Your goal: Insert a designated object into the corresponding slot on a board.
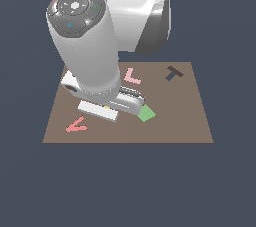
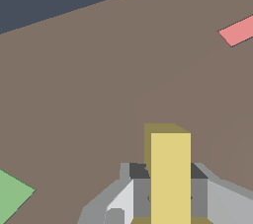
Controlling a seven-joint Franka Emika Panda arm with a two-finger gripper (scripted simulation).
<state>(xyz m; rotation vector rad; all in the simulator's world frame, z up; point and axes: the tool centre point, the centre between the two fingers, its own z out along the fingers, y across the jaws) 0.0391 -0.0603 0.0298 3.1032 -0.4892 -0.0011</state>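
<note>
My gripper (image 1: 106, 107) is low over the middle of the brown board (image 1: 185, 121), between the red V and the green square. It is shut on the yellow T-shaped block (image 2: 170, 178). In the wrist view my gripper (image 2: 170, 191) holds the block's stem between two grey fingers (image 2: 141, 193). In the exterior view the hand hides all of the block but a yellow speck. The dark T-shaped slot (image 1: 173, 73) lies at the board's far corner on the exterior view's right, well away from the gripper. I cannot tell whether the block touches the board.
A pink L-shaped piece (image 1: 132, 76) lies behind the gripper. A green square (image 1: 146, 113) (image 2: 12, 196) lies close beside it. A red V-shaped piece (image 1: 76, 125) lies near the front on the exterior view's left. The wrist view shows a reddish piece's edge (image 2: 239, 30). The arm hides the triangular cutout.
</note>
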